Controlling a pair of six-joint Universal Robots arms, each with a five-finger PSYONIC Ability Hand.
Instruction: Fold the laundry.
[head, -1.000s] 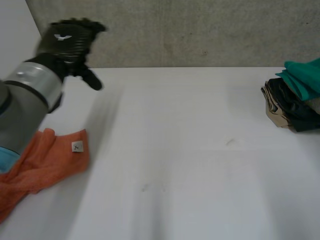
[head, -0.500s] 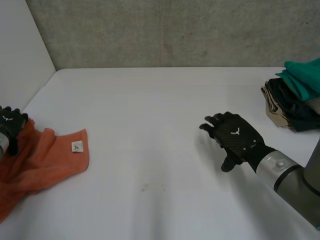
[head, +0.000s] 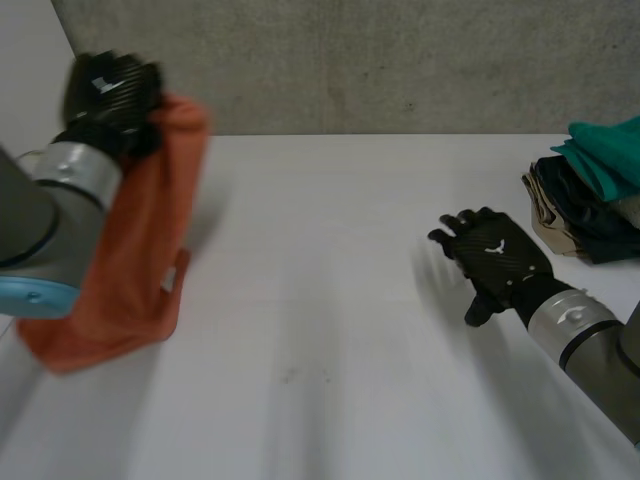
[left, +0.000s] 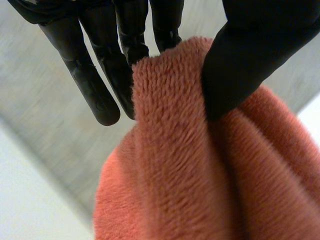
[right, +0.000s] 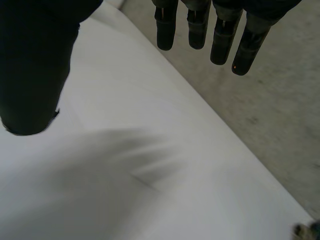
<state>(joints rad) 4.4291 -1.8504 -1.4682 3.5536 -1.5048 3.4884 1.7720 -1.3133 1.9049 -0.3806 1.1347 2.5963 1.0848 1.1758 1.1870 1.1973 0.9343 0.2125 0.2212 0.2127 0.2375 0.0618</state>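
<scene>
Orange towel (head: 130, 250) is pinched aloft, far left, by left robot hand (head: 110, 95) | right robot hand (head: 495, 262) splayed, empty | risk: towel may be dropped if pinch is shallow

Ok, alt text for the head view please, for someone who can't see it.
The left hand holds an orange towel up by its top, so it hangs over the white table's left side. The right hand is open above the table's right part, near a pile of clothes.

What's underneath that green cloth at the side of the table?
A crumpled dark cloth and, below it, a tan one. Their far parts are covered by the green cloth.
</scene>
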